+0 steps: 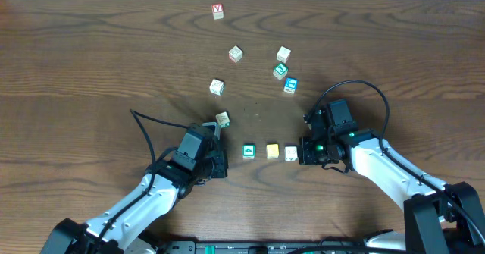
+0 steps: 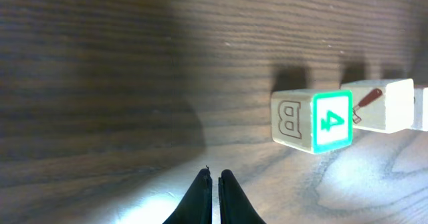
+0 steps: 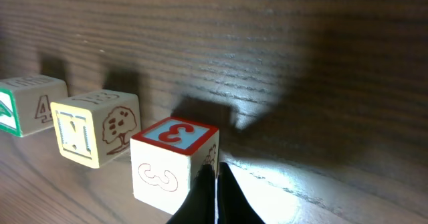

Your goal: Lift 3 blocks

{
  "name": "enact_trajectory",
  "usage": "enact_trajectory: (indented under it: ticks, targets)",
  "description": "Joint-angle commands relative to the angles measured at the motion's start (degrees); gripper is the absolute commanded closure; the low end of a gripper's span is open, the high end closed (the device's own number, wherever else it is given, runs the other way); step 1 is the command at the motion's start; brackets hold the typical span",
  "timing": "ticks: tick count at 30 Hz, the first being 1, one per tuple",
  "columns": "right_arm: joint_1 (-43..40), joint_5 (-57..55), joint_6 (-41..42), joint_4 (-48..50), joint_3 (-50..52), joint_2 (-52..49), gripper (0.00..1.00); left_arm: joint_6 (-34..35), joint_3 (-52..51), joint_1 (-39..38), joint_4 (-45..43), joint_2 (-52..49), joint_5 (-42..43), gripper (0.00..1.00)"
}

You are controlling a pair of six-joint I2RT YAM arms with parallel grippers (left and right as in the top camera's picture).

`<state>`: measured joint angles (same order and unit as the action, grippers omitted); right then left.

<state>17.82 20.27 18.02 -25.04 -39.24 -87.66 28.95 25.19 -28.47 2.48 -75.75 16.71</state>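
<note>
Overhead view: the three blocks sit in a short row on the wooden counter (image 1: 91,64), low and centre in the frame. From left to right they are the green block (image 1: 248,152), the yellow block (image 1: 273,151) and the pale block with red marks (image 1: 291,154). The left fingers (image 1: 222,165) lie just left of the row and the right fingers (image 1: 303,151) just right of it. Spare cubes (image 1: 236,54) are scattered across the upper centre. No container is in view.

Left wrist view: the left fingers (image 2: 214,180) are clenched on nothing at the bottom centre. The green block (image 2: 313,120) rests on the counter to the right, apart from them.

Right wrist view: the right fingers (image 3: 215,187) are clenched and empty, right against the pale block with red marks (image 3: 175,160). The yellow block (image 3: 97,136) and green block (image 3: 27,103) stand to its left.

By my judgement no block has been lifted yet, so the whole lift is still to do.
</note>
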Motion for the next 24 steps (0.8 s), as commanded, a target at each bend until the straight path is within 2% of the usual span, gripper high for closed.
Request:
enact_trajectory:
  ticks: [1,18,24]
  targets:
    - [0.52,1.22,1.29,0.92,0.15,-0.22,0.97,0.74,-0.35,-1.16,-0.44,-0.24,0.63,0.93]
    - [1.4,3.63,2.58,4.7,0.15,-0.24,0.97,1.79,-0.35,-1.2,-0.42,-0.24,0.68,0.93]
    - [1.4,-3.87,6.54,-2.54,0.15,-0.22,0.99,1.77,-0.35,-1.2,0.24,-0.24,0.68,0.93]
